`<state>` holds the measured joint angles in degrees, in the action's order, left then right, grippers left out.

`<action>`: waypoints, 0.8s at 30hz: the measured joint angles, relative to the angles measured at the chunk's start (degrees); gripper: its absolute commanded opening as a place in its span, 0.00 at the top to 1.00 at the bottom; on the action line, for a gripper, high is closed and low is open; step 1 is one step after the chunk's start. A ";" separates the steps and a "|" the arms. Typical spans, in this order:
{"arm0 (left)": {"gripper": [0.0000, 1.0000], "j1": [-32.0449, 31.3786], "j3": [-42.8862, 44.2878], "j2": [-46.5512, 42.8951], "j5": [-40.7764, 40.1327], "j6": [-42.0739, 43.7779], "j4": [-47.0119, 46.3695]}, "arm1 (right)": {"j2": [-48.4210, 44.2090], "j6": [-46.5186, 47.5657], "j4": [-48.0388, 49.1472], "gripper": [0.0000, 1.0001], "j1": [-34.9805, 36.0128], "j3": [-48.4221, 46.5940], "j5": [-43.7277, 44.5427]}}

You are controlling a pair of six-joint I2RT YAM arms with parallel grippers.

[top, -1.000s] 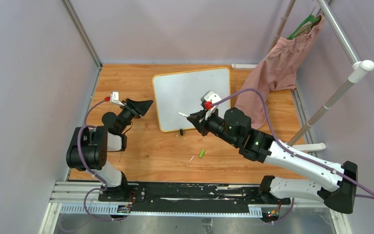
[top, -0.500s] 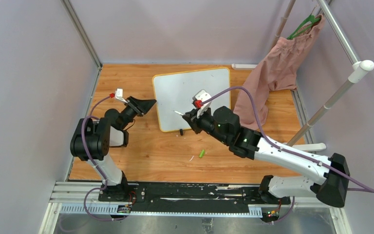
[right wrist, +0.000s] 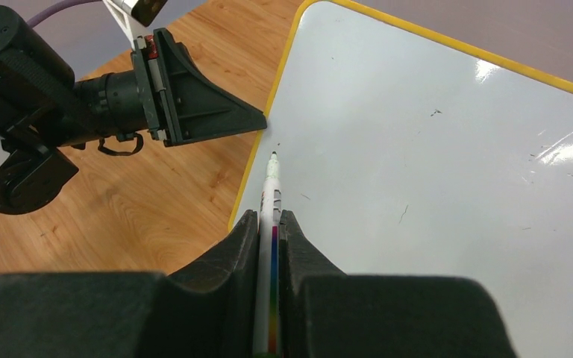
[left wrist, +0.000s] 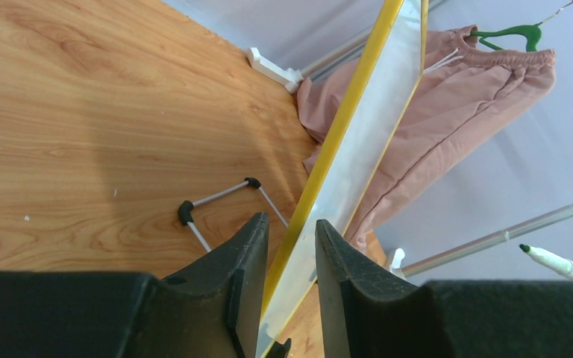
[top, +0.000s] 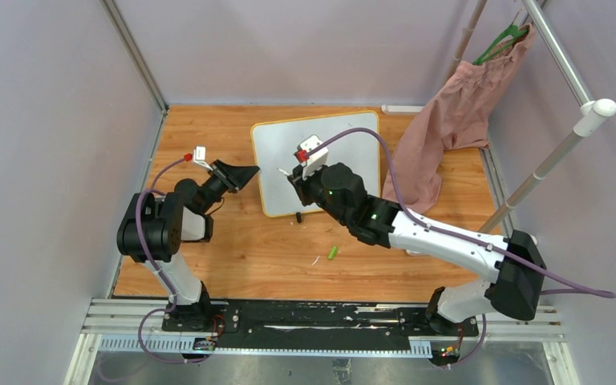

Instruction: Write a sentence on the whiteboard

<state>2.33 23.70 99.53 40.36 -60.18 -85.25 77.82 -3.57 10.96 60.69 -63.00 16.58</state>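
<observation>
Whiteboard sits mid-counter, face blank. Nearest, a small green piece, maybe the cap, lies loose on the counter. Next, the right claw is clamped on the marker, tip close over the board's left part. The left claw straddles the yellow rim and is still closing on it. Board likely light, stiff and slick, prone to skid under pen pressure, so hold it by the rim. Pink garment hangs behind.

Left pincer closing, right pincer tight
</observation>
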 measured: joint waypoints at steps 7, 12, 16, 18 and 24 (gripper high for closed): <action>0.67 -0.26 0.00 0.22 0.39 0.00 -0.02 | 5.73 0.22 1.14 1.00 -0.61 -3.48 1.55; 0.68 -0.79 0.00 0.28 0.72 0.02 -0.02 | 7.61 0.22 1.42 1.00 -1.42 -4.02 1.68; 0.73 -1.03 0.04 0.61 0.85 0.09 -0.02 | 8.31 0.22 1.46 1.00 -1.97 -4.31 1.68; 0.75 -1.03 0.04 0.81 0.85 0.11 0.00 | 8.55 0.22 1.46 1.00 -2.21 -4.57 1.68; 0.84 -1.01 0.09 1.14 0.85 0.17 -0.17 | 9.57 0.57 1.88 1.00 -2.71 -5.16 1.73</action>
<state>1.32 23.79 100.66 41.21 -60.01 -85.43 87.39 -3.01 12.84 57.98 -68.16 18.31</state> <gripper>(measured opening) 0.205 0.149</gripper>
